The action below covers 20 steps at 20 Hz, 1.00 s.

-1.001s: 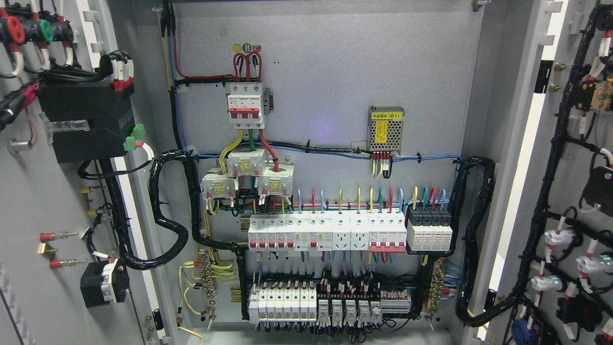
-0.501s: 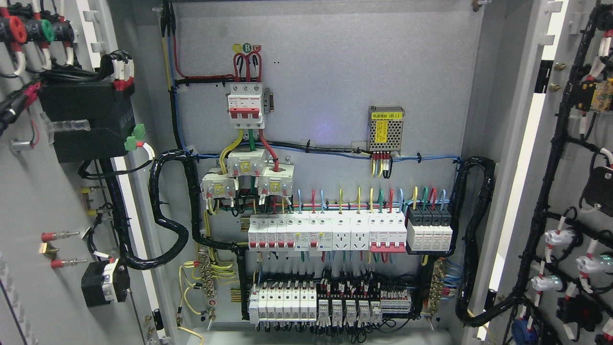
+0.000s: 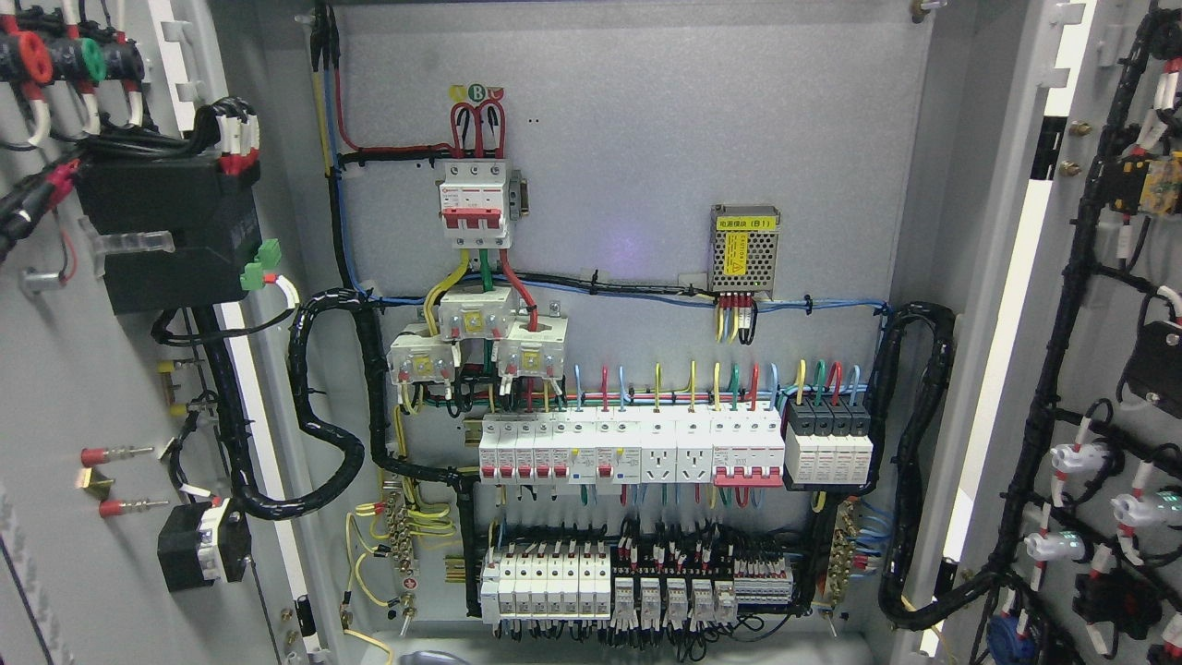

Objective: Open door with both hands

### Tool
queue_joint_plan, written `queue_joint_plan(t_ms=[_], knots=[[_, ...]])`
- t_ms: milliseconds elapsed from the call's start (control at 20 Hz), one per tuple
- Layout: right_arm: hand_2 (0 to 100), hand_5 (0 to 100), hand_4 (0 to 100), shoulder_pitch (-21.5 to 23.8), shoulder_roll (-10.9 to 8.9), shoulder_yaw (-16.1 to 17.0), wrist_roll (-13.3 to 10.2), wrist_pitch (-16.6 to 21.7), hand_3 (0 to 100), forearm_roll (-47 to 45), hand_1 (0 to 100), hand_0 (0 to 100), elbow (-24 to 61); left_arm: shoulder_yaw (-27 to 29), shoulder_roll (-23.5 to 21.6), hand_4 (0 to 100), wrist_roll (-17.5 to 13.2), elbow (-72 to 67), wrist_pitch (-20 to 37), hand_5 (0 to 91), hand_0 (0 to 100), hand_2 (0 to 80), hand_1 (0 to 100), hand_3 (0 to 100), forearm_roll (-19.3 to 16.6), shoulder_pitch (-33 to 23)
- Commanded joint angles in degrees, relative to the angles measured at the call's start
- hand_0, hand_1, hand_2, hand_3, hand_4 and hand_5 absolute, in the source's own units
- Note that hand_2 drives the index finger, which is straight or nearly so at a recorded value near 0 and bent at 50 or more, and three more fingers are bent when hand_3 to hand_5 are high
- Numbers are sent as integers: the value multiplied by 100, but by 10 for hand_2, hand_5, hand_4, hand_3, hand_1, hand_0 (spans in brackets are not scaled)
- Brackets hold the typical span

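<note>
Both doors of the grey electrical cabinet stand swung wide. The left door fills the left edge, showing its inner face with a black module and wiring. The right door fills the right edge, carrying a black wire harness and white lamp backs. Between them the back panel lies fully exposed. Neither of my hands shows clearly. At the bottom edge sits a small dark rounded shape; I cannot tell what it is.
The panel carries a red-and-white main breaker, a small mesh power supply, a row of breakers and terminal blocks below. Thick black cable looms curve out from both hinge sides.
The small dark shape has appeared at the bottom edge. The parts on the left door have shifted very slightly; everything else looks the same.
</note>
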State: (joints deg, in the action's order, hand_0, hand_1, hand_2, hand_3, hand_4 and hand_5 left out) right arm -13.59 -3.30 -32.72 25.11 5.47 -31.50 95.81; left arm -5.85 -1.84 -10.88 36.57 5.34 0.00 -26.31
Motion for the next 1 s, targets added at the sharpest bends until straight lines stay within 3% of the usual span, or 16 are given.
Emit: queue_joint_plan(t_ms=[0, 300, 551, 851, 951], knots=[[0, 0, 0, 1049, -917, 933, -6, 603, 0, 3, 0, 225, 588, -417, -686, 27, -11, 4196, 54, 0, 0, 0, 0, 0, -35, -1226], [0, 0, 0, 2017, -1234, 1548, -6, 2053, 0, 179, 0, 225, 1010, 23, -678, 27, -11, 5298, 370, 0, 0, 0, 0, 0, -35, -1430], [0, 0, 0, 2658, -1672, 1786, 3, 3090, 0, 188, 0, 225, 1098, 84, -669, 27, -11, 5615, 1362, 0, 0, 0, 0, 0, -35, -1421], [0, 0, 0, 3458, -2139, 2488, 3, 3592, 0, 188, 0, 225, 1291, 242, -678, 27, -107, 6141, 1557, 0, 0, 0, 0, 0, 325, -1421], [0, 0, 0, 3634, -2192, 2743, 3, 3847, 0, 188, 0, 225, 1361, 278, -686, 27, -116, 6291, 1566, 0, 0, 0, 0, 0, 343, -1404]])
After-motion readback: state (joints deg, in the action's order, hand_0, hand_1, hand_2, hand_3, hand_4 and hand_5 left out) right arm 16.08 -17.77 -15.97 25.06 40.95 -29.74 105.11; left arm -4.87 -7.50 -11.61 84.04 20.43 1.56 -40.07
